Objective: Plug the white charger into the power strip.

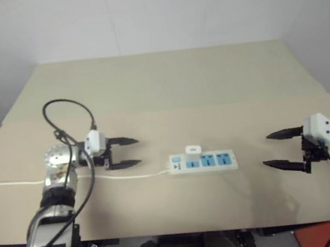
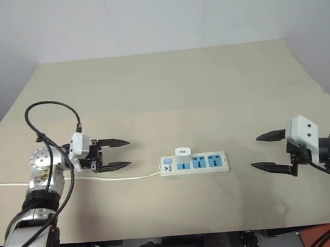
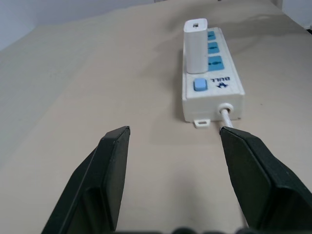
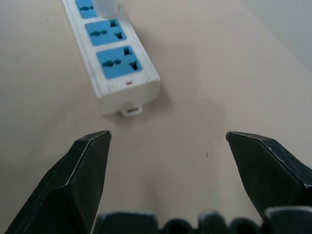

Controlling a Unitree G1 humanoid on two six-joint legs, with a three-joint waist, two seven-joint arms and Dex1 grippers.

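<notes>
We see soft, even light from overhead, a little dim, with no hard glare anywhere on the table [image 1: 167,93]. Shadows stay faint: a pale smudge lies on the tabletop under the right gripper [image 1: 283,149], and a thin dark edge hugs the power strip [image 1: 203,162]. The head views look slightly hazy, with fine detail washed out. In the wrist views the black fingers [image 3: 109,180] at the near edge look soft, and the white charger [image 4: 106,6] blurs at the frame's edge.
</notes>
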